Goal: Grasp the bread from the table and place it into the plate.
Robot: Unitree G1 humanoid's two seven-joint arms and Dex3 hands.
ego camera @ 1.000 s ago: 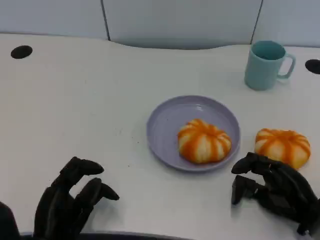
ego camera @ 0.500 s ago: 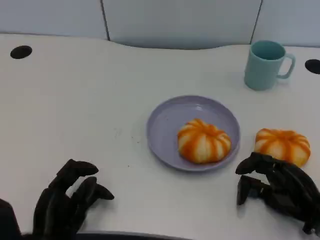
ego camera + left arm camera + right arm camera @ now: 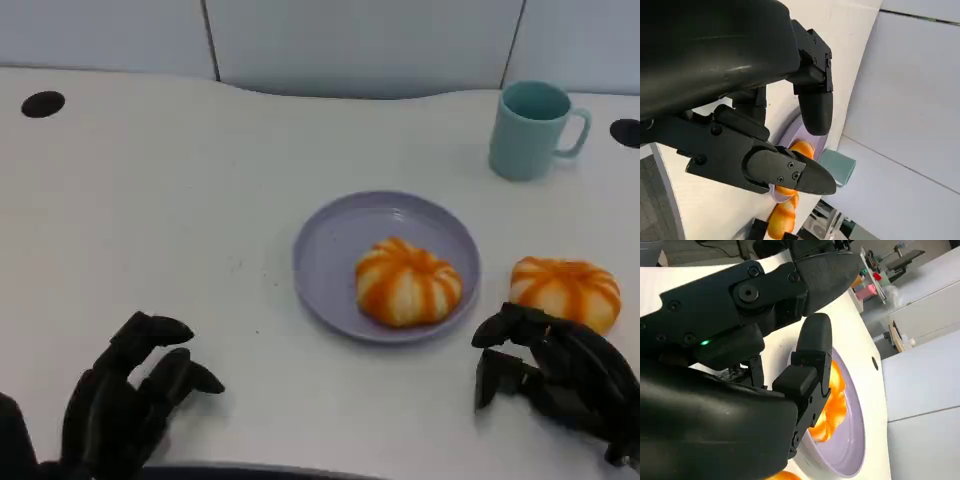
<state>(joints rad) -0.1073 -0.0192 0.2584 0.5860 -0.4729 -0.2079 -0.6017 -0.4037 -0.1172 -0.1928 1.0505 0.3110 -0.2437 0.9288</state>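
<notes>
Head view: a lilac plate (image 3: pixel 330 262) sits near the table's (image 3: pixel 150 200) centre, with an orange-and-white striped bun (image 3: pixel 408 281) resting in its 4 o'clock part. A second bun (image 3: pixel 565 289) lies on the table at the plate's 3 o'clock, just off the rim and apart from it. A teal mug (image 3: pixel 530 130) stands upright at the plate's 1 o'clock, well apart, handle turned to 3 o'clock. Two dark round holes mark the tabletop, one (image 3: pixel 42 103) at the far 10 o'clock corner, the other (image 3: pixel 627 131) beside the mug at the picture's edge.

The right hand (image 3: pixel 550 375) rests low at 5 o'clock from the plate, directly at the second bun's 6 o'clock; its fingertips (image 3: pixel 490 333) are curled inward and narrow, just short of the bun, with nothing between them. The left hand (image 3: pixel 125 400) sits at the plate's 8 o'clock, well apart from it, fingers bent and a little spread, holding nothing.

Left wrist view: the left hand's fingers (image 3: pixel 812 107) reach out over the white table with no object in them; past them the plate's edge (image 3: pixel 790 131), both buns and the mug (image 3: pixel 837 165) are visible.

Right wrist view: the right hand's fingers (image 3: pixel 810 365) hang above bare table beside the plate (image 3: pixel 855 440) and its bun (image 3: pixel 832 405), bent, gripping nothing.
</notes>
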